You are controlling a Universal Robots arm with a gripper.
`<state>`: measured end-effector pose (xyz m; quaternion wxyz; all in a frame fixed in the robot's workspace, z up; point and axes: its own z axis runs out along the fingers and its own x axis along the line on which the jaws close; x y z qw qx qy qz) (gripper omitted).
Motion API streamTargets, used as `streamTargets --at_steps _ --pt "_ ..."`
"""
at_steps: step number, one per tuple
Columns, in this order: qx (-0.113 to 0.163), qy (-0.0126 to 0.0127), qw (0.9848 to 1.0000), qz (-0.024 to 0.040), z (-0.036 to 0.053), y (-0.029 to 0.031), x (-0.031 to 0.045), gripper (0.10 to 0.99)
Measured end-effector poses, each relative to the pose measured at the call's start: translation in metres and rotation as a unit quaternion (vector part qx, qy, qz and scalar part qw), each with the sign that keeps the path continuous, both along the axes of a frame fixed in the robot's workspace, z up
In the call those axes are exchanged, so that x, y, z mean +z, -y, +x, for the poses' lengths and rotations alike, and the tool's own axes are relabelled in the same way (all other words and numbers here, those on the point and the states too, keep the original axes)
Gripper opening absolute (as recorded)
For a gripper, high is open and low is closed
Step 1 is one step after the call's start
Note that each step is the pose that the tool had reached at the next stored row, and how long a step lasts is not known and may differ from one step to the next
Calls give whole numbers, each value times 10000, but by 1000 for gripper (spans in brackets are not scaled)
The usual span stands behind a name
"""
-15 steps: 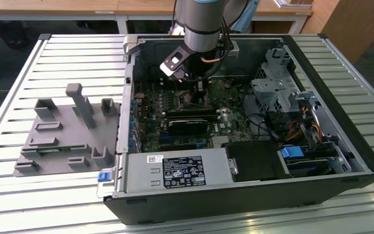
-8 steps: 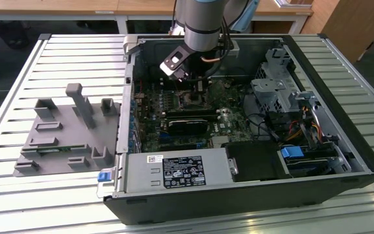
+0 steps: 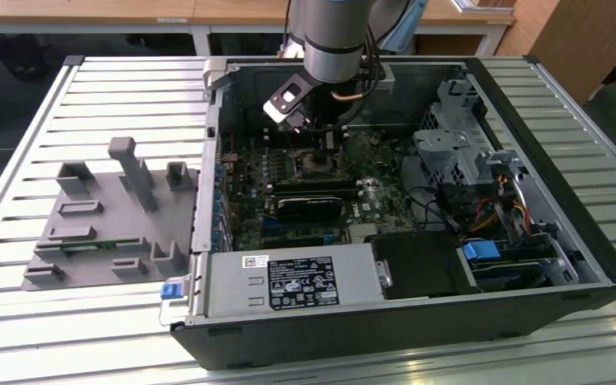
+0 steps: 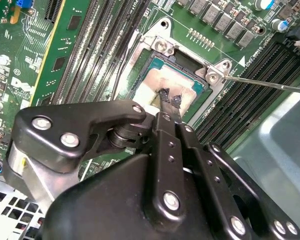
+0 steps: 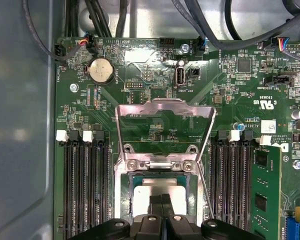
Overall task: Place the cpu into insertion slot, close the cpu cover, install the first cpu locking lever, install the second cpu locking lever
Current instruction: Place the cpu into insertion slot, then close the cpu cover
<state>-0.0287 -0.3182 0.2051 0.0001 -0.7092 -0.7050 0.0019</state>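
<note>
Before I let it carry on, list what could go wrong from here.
1. The shut jaws sit on the chip in the socket; pressing off-centre might seat it askew or harm the contacts.
2. The cover stands open, and the thin lever lies loose beside the socket; either could snag the arm on withdrawal.

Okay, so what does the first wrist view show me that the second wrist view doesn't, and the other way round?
The first wrist view adds the cpu cover, swung up open behind the socket, with a coin battery and black cables beyond it. The second wrist view adds the gripper up close, black links and bolts, plus a row of grey square components. Both share the cpu lying in the insertion slot, the shut gripper's tips on its face, and memory slots alongside.
</note>
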Motion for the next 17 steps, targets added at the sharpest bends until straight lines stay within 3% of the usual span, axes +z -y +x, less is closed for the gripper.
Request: streamTargets --at_steps 17 --pt "0 -21 10000 0 0 0 72 106"
